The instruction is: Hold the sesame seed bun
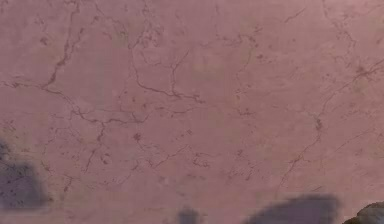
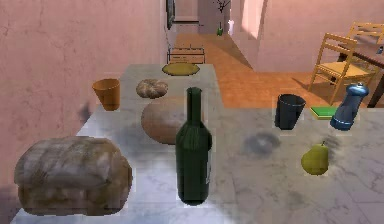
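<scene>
Facing: pink veined wall (image 1: 190, 90) across the forward view.
Table: white marble top (image 2: 250, 180) in the arm side view, running from near to far.
Bun: small round brown bun (image 2: 152, 89) on the table's far left part, just right of an orange-brown cup (image 2: 107, 94) — seeds too small to make out.
Other bread: larger round loaf (image 2: 158, 120) nearer, partly behind a dark green bottle (image 2: 193, 150); big crusty loaf (image 2: 70, 175) at near left.
Far end: flat yellowish round (image 2: 181, 69) with a wire rack (image 2: 184, 53) behind it.
Right side: dark blue cup (image 2: 290, 111), green book (image 2: 322, 112), blue shaker (image 2: 349, 108) — pear (image 2: 316, 160) nearest.
Beyond: wooden chair (image 2: 345, 60) on orange floor (image 2: 250, 75), far right.
Gripper: state cannot be told.
</scene>
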Robot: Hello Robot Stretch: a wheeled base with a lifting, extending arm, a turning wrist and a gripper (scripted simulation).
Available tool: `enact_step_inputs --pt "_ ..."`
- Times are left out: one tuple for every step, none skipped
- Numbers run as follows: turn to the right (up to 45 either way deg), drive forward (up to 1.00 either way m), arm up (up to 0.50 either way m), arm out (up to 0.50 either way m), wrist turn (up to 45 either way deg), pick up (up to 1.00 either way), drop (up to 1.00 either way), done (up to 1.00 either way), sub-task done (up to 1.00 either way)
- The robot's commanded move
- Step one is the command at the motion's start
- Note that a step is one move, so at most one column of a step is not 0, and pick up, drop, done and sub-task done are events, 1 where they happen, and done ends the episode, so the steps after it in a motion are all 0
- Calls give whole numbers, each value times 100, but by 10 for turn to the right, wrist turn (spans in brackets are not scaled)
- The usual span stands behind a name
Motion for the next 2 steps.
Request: enact_step_inputs --pt "0 0 50 0 0 0 0 0 0" --pt "0 0 38 0 0 0 0 0 0"
